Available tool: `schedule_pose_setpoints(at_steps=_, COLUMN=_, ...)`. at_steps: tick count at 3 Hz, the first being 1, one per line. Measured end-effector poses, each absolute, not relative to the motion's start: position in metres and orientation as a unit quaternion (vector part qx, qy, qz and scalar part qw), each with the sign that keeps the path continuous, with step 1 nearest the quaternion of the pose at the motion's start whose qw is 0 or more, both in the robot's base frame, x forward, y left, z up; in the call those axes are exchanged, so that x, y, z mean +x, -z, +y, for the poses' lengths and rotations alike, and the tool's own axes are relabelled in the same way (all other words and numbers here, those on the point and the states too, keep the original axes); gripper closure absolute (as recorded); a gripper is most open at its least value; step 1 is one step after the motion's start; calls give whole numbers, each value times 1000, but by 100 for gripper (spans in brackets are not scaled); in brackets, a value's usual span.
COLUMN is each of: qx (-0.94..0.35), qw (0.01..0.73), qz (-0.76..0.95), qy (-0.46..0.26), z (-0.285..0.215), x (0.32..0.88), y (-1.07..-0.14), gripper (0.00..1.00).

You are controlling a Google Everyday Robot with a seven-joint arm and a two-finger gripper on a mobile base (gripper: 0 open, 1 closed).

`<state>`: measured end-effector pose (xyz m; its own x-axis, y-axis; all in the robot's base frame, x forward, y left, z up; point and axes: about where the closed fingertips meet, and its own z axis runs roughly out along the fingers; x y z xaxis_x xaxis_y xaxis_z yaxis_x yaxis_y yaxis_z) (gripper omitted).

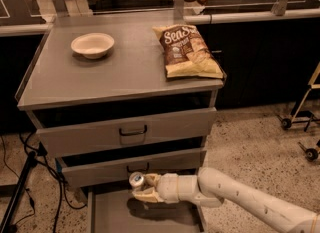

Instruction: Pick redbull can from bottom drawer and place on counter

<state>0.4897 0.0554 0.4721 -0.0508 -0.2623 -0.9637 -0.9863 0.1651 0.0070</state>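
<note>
The redbull can (136,179) is a small silver can with a shiny round top, held in my gripper (144,187) just above the open bottom drawer (115,214), in front of the middle drawer. My white arm reaches in from the lower right. The gripper's cream fingers (146,194) are shut on the can. The counter (120,69) is the flat grey top of the cabinet, well above the gripper.
A white bowl (92,44) sits at the counter's left back. A chip bag (189,52) lies at the counter's right edge. Two upper drawers (132,132) with dark handles stand slightly open. A black stand and cables (20,192) are at the left on the floor.
</note>
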Motion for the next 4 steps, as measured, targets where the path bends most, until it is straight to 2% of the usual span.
schedule_pose_setpoints(at_steps=3, qx=-549, qw=454, qz=534, qy=-456, z=93, x=492, y=-561, gripper=100)
schedule_pose_setpoints(at_steps=4, qx=-551, qw=453, qz=528, qy=-461, z=94, x=490, y=-566, gripper=100)
